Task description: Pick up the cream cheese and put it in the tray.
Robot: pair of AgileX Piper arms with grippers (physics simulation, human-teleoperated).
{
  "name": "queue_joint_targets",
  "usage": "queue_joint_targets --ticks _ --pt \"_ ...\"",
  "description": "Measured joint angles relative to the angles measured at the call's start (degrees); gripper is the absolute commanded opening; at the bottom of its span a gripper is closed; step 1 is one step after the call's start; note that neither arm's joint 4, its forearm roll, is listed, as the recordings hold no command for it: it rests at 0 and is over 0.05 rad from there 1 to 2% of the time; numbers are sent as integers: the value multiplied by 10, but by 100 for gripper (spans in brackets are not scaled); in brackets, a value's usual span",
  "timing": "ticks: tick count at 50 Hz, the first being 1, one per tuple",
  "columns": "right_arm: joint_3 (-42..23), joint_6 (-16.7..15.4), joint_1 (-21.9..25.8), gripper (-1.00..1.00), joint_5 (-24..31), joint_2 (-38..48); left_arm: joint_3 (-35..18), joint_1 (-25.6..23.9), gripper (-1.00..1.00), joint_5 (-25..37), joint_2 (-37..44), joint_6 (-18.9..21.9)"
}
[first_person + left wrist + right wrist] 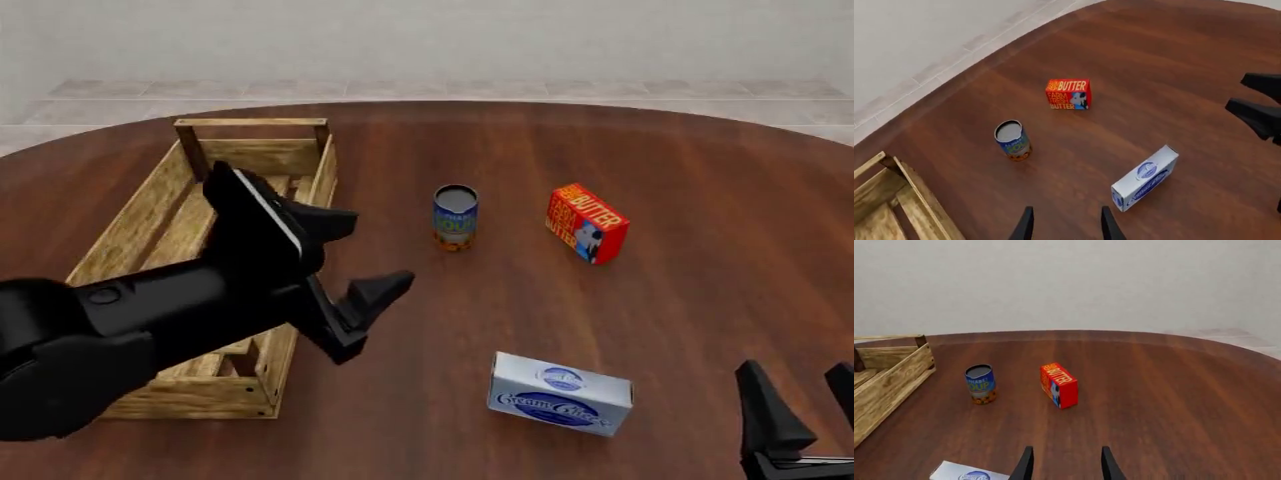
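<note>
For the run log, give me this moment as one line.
stage: approach | left gripper: open, empty, beside tray | right gripper: open, empty | cream cheese: on table, untouched

Cream cheese lies flat (label up) — well apart from tray.

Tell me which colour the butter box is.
Red with orange-yellow lettering; the butter box shows best in the left wrist view.
</note>
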Motion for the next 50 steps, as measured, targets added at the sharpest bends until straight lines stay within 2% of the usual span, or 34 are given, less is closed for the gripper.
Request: queue_joint_targets --ticks 16,31,50 --pt "0 -2 0 100 0 0 -48 -20 100 35 47 17" --pt "0 -2 0 100 1 0 -103 -40 100 83 100 54" --pt "0 0 -1 100 4 0 -148 -71 100 129 149 77"
